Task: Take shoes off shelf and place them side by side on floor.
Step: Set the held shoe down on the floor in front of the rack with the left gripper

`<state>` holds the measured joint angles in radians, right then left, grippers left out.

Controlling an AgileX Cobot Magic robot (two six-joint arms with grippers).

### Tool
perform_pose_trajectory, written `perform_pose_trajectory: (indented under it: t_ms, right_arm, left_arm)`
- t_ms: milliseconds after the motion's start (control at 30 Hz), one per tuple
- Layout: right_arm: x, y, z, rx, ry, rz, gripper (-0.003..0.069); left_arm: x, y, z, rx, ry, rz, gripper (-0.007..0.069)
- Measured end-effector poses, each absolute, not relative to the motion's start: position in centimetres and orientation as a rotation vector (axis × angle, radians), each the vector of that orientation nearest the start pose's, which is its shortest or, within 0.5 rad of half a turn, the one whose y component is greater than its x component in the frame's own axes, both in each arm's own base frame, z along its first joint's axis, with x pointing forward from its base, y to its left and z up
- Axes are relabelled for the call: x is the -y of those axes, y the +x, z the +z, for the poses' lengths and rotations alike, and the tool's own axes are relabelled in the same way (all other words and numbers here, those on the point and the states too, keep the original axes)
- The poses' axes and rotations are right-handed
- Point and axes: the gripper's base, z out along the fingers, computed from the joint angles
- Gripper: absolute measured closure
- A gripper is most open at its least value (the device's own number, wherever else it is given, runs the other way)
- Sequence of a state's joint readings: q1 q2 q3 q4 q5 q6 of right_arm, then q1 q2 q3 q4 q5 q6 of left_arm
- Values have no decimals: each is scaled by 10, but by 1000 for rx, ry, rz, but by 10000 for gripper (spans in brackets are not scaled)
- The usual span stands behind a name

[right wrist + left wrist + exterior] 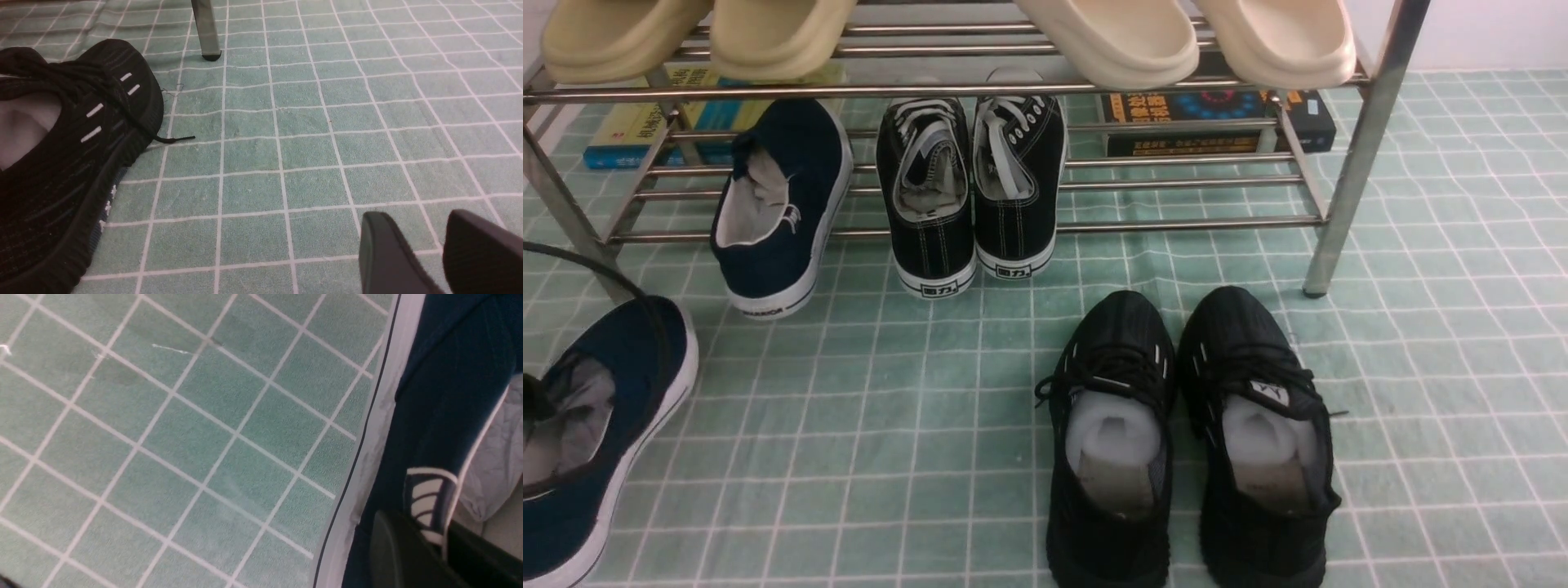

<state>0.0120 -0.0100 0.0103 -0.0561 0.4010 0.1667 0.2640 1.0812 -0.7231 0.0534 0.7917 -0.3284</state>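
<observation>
One navy slip-on shoe (776,204) rests on the lower tier of the metal shelf (1176,222), its heel hanging over the front tube. The other navy shoe (596,433) is at the near left over the green gridded floor (890,425); whether its sole touches I cannot tell. My left gripper (429,535) is shut on this shoe's side wall (445,416), one finger outside and one inside against the pale lining. My right gripper (416,220) hangs open low over bare floor (310,163), nothing between its fingers; it is out of the front view.
Black lace-up sneakers (972,196) sit mid-shelf beside the navy shoe. Two black knit running shoes (1184,433) stand side by side on the floor, one (65,163) close to my right gripper. Beige slippers (1111,37) fill the upper tier. Books (1217,122) lie behind; a shelf leg (1339,204) stands right.
</observation>
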Motion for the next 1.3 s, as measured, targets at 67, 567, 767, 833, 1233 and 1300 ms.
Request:
perform_pose_trajectory:
  t_ms: [67,567,767,833,1233,1300]
  right_arm:
    - [1,52,174,-1882,112,66,420]
    - [1,52,174,-1882,112,66,420]
    - [1,52,174,-1882,112,66,420]
    - [1,52,174,-1882,112,66,420]
    - [1,52,174,-1882,112,66,420]
    - [1,52,174,-1882,112,66,420]
  left_arm:
    - [-53,186,259,-2502,-734,30,583]
    - [-53,188,244,-2411,-718,2,583]
    - [-51,194,236,-2454,-716,-30,583]
    - [-50,196,232,-2478,-706,-51,583]
    - [-51,208,218,-2512,-692,-83,581]
    - [-51,209,216,-2520,-690,-82,579]
